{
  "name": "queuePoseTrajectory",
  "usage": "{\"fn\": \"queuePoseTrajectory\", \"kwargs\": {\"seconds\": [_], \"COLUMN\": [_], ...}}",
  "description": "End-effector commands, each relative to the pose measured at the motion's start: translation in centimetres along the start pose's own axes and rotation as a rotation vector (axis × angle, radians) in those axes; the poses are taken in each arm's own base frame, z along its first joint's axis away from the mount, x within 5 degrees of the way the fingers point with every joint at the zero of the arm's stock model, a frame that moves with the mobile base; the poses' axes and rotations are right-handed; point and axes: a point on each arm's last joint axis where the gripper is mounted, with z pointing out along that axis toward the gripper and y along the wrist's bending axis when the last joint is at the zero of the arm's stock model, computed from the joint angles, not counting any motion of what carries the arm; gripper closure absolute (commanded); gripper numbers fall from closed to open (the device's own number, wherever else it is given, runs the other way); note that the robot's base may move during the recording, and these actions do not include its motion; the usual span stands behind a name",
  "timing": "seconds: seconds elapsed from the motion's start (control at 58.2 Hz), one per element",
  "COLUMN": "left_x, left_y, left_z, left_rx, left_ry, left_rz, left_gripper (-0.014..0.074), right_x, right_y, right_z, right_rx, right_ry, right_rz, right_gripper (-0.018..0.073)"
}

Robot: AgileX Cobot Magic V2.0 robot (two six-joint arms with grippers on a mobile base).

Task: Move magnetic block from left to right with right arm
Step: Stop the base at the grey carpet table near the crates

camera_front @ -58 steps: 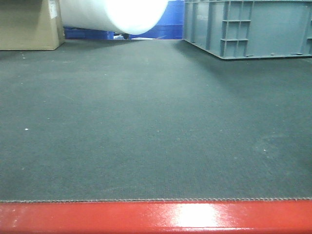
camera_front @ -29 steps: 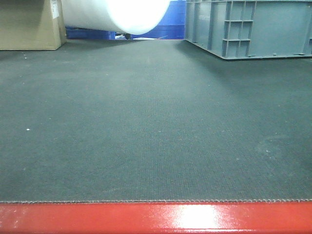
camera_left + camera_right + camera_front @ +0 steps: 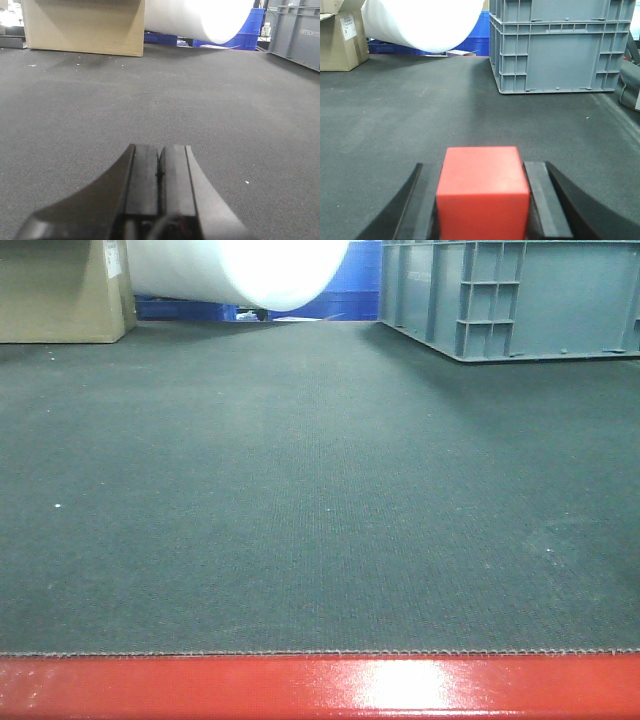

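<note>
Squarely between the black fingers (image 3: 542,200) of the right gripper (image 3: 482,167) sits the magnetic block (image 3: 482,195), clamped on both side faces, though whether it rests on the dark mat (image 3: 395,125) or hangs above it cannot be told. Ahead of that claw and off to its right stands a grey crate (image 3: 555,45), with a white roll (image 3: 422,22) ahead to its left. Meanwhile the left gripper (image 3: 160,150) is clenched on nothing, its two pads pressed together, a cardboard box (image 3: 85,25) ahead to its left.
</note>
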Motion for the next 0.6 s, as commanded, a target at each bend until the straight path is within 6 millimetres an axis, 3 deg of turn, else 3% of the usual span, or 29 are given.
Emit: {"fn": "queuePoseTrajectory", "kwargs": {"seconds": [0.0,0.172,0.326,0.584], "left_x": [-0.4,-0.4,-0.4,-0.4], "left_y": [0.0,0.0,0.0,0.0], "left_z": [0.0,0.0,0.0,0.0], "left_rx": [0.000,0.000,0.000,0.000], "left_ry": [-0.079,-0.079,-0.079,-0.079], "left_rz": [-0.007,-0.007,-0.007,-0.007], "left_gripper": [0.0713,0.0713,0.0713,0.0713], "right_x": [-1.6,-1.4,-2.9,-3.5], "right_y": [0.0,0.1,0.3,1.0], "right_z": [-0.1,-0.2,0.5,5.7], "right_rx": [0.005,0.004,0.002,-0.056], "right_ry": [-0.098,-0.033,0.082,0.462], "right_rz": [-0.009,-0.010,-0.010,-0.031], "right_gripper": [0.0273,0.0273,0.0273,0.0273]}}
